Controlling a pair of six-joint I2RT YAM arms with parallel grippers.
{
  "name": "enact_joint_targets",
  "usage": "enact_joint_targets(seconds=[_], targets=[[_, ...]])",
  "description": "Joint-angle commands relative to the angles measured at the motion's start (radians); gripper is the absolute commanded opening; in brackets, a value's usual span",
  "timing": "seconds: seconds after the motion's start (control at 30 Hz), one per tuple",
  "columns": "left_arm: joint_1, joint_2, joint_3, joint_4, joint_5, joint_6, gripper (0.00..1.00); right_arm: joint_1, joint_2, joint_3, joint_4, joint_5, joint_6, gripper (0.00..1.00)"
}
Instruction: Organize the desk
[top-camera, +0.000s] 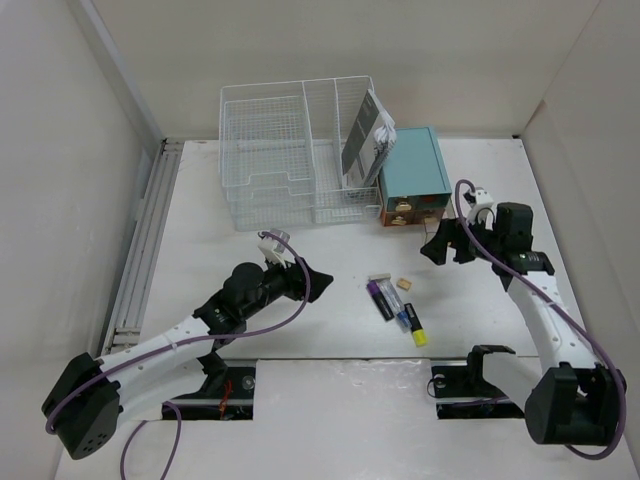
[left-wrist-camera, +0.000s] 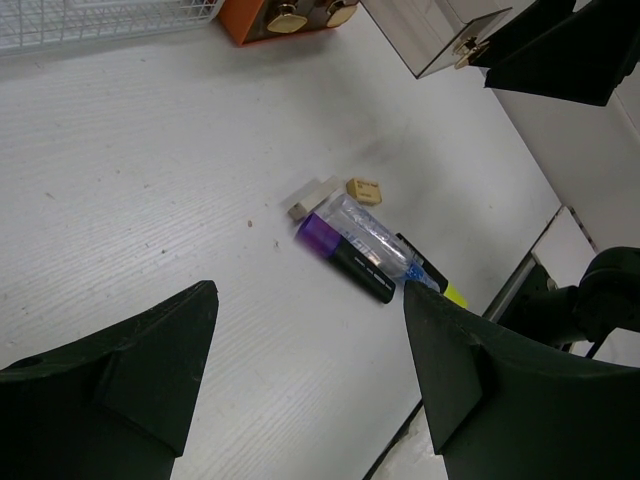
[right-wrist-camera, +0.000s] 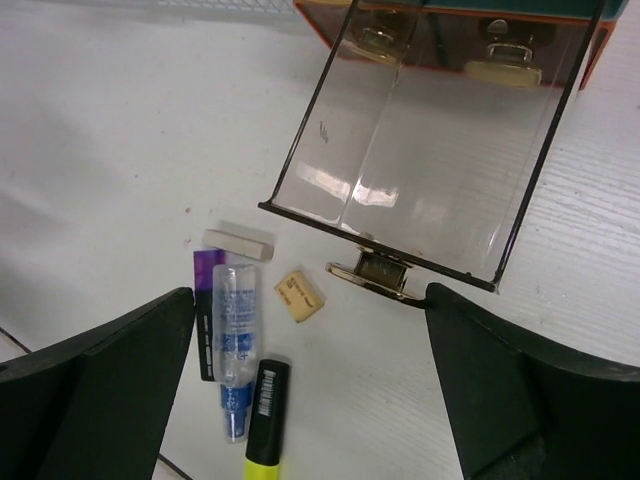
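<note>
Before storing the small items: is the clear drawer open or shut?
Open: the clear drawer stands pulled out of the teal drawer box; nothing lies in it.

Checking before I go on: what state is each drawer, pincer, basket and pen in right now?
Clear drawer: pulled out, empty.
Other drawers: shut.
Left pincer: open, holding nothing.
Right pincer: open, holding nothing.
Wire basket: papers in right compartment.
Pens: lying loose on the desk.

Lab cell, white panels (top-camera: 60, 130) around the desk (top-camera: 340, 335), left arm (top-camera: 170, 345), right arm (top-camera: 545, 310) bolted
</note>
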Motion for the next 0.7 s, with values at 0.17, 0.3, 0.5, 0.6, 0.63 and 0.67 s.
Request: enact_joint_targets(seconds=[0.17, 0.3, 0.5, 0.6, 0.63, 0.67], targets=[[0.005, 0.003, 0.024, 0.06, 0.018, 0.006, 0.72, 0.125, -0.041, 0.098, -0.058, -0.36, -0.046, 1.0], [0.005, 0.003, 0.024, 0.06, 0.018, 0.006, 0.72, 0.137, -0.016, 0.11, -0.072, -0.344, -0.047, 1.0], [0.005, -0.029, 0.024, 0.038, 0.009, 0.006, 0.72, 0.036, 0.004, 0.058, -0.026, -0.334, 0.052, 1.0], [0.005, -0.047, 0.024, 0.017, 0.009, 0.015, 0.72, -0.013, 0.014, 0.047, -0.003, -0.307, 0.078, 1.0], [0.005, -0.047, 0.024, 0.017, 0.009, 0.015, 0.72, -0.022, 0.014, 0.047, -0.003, -0.279, 0.097, 1.0], [0.005, -0.047, 0.024, 0.017, 0.0, 0.015, 0.72, -0.037, 0.014, 0.038, 0.006, -0.279, 0.107, 1.0]])
